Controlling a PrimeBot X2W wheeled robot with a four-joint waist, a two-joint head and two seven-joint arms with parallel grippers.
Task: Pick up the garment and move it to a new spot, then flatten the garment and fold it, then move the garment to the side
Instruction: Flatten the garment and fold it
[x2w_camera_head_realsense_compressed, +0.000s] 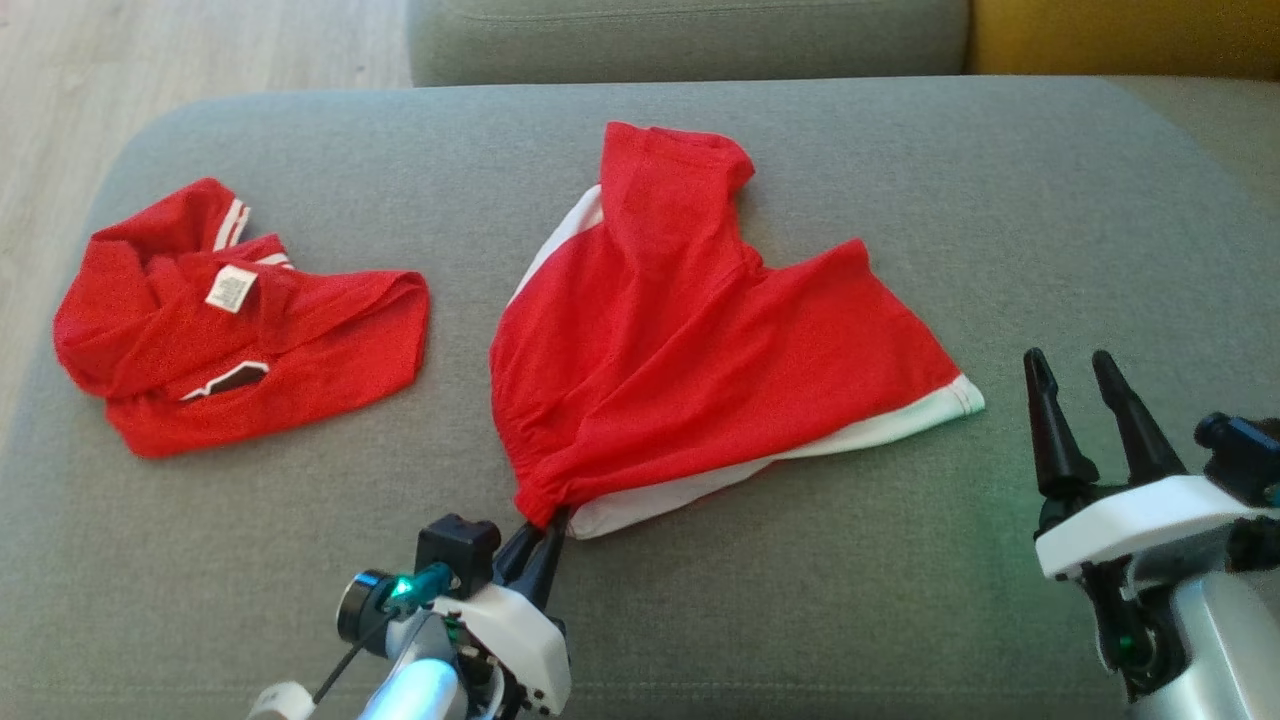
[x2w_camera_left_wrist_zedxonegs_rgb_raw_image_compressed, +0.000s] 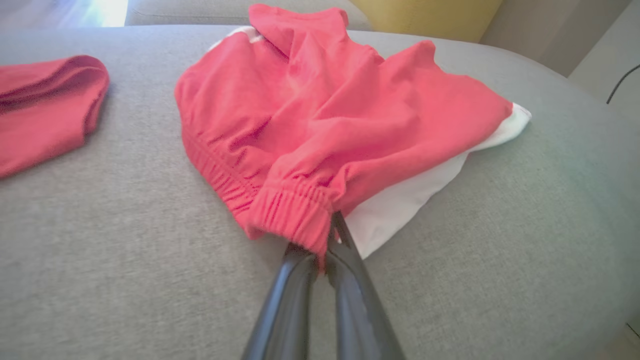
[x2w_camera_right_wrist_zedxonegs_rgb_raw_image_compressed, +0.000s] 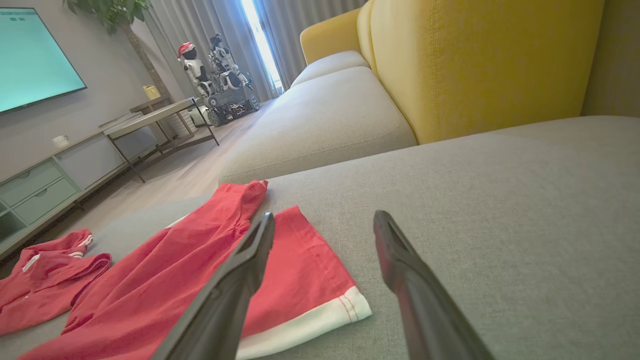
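Note:
The garment (x2w_camera_head_realsense_compressed: 700, 340), red shorts with white trim, lies crumpled in the middle of the grey sofa cushion (x2w_camera_head_realsense_compressed: 800, 620). My left gripper (x2w_camera_head_realsense_compressed: 548, 520) is shut on its elastic waistband at the near corner; in the left wrist view the gathered waistband (x2w_camera_left_wrist_zedxonegs_rgb_raw_image_compressed: 295, 215) sits pinched between the two dark fingers (x2w_camera_left_wrist_zedxonegs_rgb_raw_image_compressed: 350, 270). My right gripper (x2w_camera_head_realsense_compressed: 1075, 375) hovers open at the lower right, a little right of the garment's white hem (x2w_camera_head_realsense_compressed: 940, 405). In the right wrist view its fingers (x2w_camera_right_wrist_zedxonegs_rgb_raw_image_compressed: 250, 260) frame the hem (x2w_camera_right_wrist_zedxonegs_rgb_raw_image_compressed: 320, 320), with nothing between them.
A second red garment (x2w_camera_head_realsense_compressed: 235, 315) with a white label lies bunched at the cushion's left end. Beyond the cushion are another grey seat (x2w_camera_head_realsense_compressed: 690, 35) and a yellow sofa back (x2w_camera_right_wrist_zedxonegs_rgb_raw_image_compressed: 480, 65). Wooden floor (x2w_camera_head_realsense_compressed: 120, 60) lies to the far left.

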